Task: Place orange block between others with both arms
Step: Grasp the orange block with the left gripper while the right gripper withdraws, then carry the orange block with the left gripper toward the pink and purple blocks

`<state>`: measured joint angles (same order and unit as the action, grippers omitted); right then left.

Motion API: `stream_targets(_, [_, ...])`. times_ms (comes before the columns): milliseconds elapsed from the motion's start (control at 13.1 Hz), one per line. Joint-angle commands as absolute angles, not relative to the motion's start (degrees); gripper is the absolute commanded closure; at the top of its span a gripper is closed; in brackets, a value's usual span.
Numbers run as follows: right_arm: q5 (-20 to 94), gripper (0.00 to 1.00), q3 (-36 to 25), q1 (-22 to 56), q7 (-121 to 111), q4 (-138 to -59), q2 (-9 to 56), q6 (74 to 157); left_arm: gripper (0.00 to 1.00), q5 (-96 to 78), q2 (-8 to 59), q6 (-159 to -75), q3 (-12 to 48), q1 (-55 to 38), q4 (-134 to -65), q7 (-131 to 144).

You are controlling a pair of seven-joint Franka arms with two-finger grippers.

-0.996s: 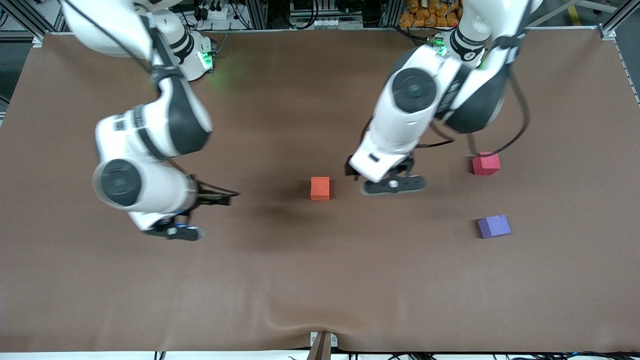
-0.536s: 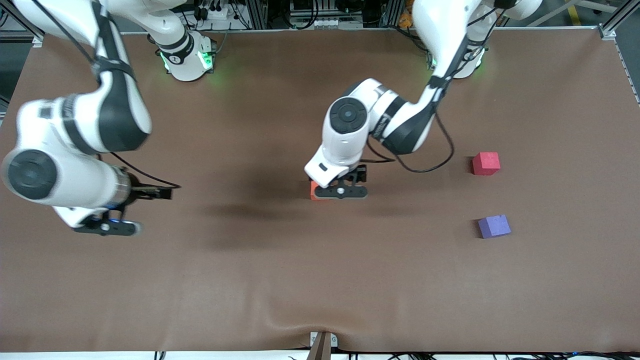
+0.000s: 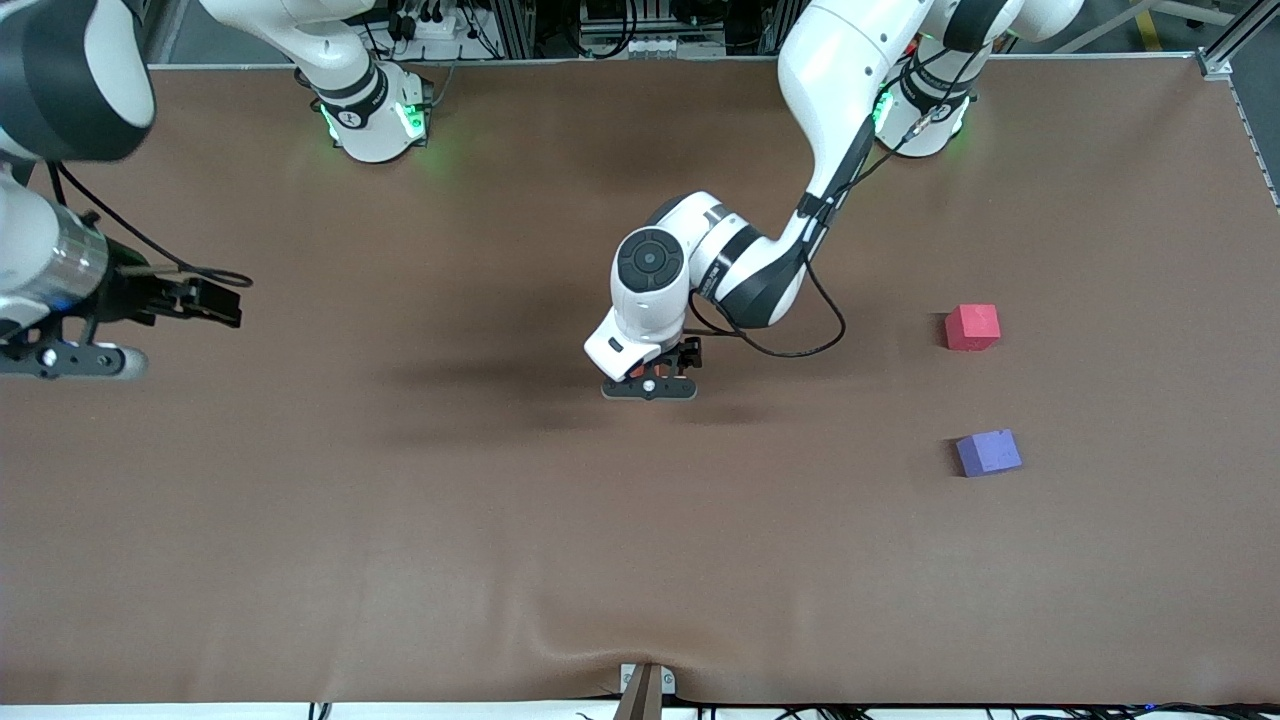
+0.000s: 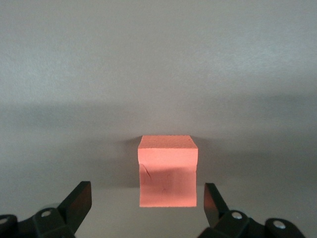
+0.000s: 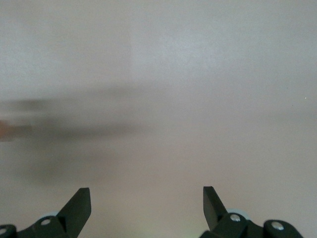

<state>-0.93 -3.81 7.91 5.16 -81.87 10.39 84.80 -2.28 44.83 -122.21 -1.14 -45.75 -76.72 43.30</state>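
Left claw (image 3: 648, 385) hides orange block (image 4: 167, 171)

Orange block (image 4: 167, 171), red-pink cube (image 3: 972, 327), seemingly purple-blue cube (image 3: 988, 452), brown table (image 3: 500, 550)

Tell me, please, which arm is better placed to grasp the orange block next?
The left. Its left gripper is open directly over the orange block, fingers on either side. The right gripper is open over bare table at the right arm's end, well away from the block.
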Motion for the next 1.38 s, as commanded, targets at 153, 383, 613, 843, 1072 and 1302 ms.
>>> stream_targets(153, [-1.6,0.00,-3.1,2.0,-0.4,-85.2,6.5,86.2,0.00,-2.8,47.7,-126.9,-1.6,-46.9,-75.3,50.3])
stream_targets(383, [-1.5,0.00,-3.2,0.5,-0.7,-88.3,2.8,86.7,0.00,-2.8,48.5,-127.4,-1.6,-47.3,-75.3,51.2])
stream_targets(613, [-1.4,0.00,-3.1,-2.6,-5.0,-92.2,-0.2,88.9,0.00,-2.8,49.5,-127.4,-1.6,-47.6,-75.4,51.3])
stream_targets(843, [-1.2,0.00,-2.6,-2.1,-4.3,-91.4,-1.8,87.0,0.03,-3.0,50.4,-127.4,-1.5,-47.9,-75.4,51.3])
stream_targets(1072, [0.4,0.00,-2.5,-1.1,2.0,-89.8,-1.8,83.9,0.34,-3.0,51.2,-127.5,-1.5,-47.9,-75.4,50.9])
stream_targets(1302, [1.5,0.00,-2.5,-1.0,3.9,-89.8,-2.2,84.2,0.89,-2.4,50.4,-127.4,-1.7,-47.6,-75.4,50.2])
